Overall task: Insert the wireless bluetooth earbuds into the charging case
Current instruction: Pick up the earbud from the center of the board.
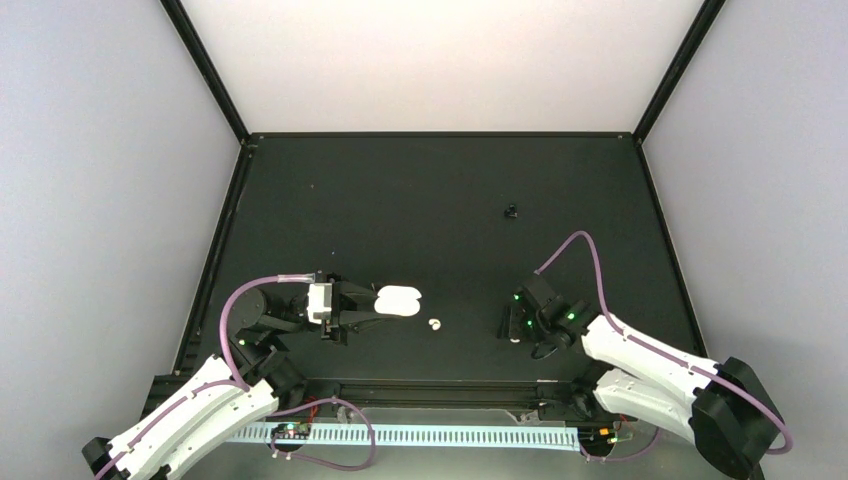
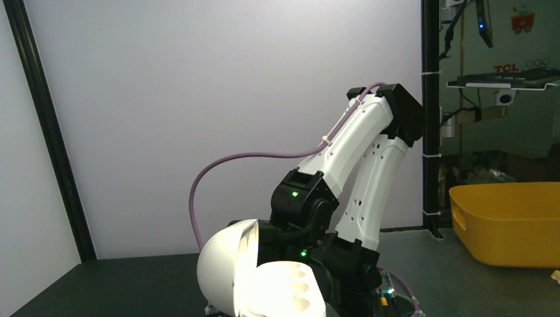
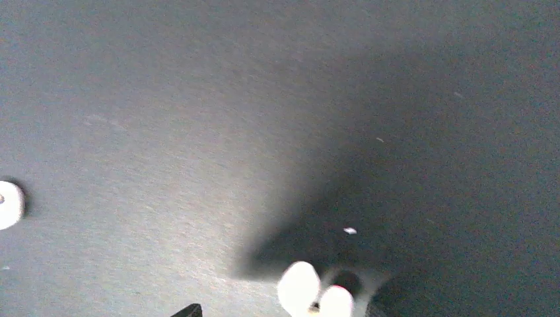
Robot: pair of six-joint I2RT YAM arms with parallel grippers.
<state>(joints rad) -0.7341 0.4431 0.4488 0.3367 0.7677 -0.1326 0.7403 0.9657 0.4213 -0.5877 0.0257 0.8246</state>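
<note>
The left gripper point(image 1: 368, 305) is clamped narrow on the charging case point(image 1: 398, 300), holding it low over the black table point(image 1: 420, 200) at about 8 o'clock from the table's middle. In the left wrist view the case point(image 2: 264, 284) is hinged open. Its rounded lid point(image 2: 221, 271) stands up on one side, and the base point(image 2: 290, 294) shows its moulded hollows, pale and washed out by the light. Both earbuds lie outside it on the tabletop. The loose earbud point(image 1: 435, 325) sits just beside the case at its 4 o'clock, apart from it, and shows again at the left edge of the right wrist view point(image 3: 6, 205). The other earbud point(image 1: 514, 340) lies well off to the case's 3 o'clock, right under the right gripper point(image 1: 512, 325). Seen from that wrist, it point(image 3: 314, 294) is a blurred white shape at the bottom edge. One dark fingertip point(image 3: 191, 309) stands clear to its side, so the jaws look parted and hold nothing. A small black object point(image 1: 511, 211) rests alone toward 1 o'clock on the table. To the right of the right arm point(image 2: 356, 172) in the left wrist view, a yellow bin point(image 2: 508, 224) sits on the grey work surface, its inside hidden from this angle.
</note>
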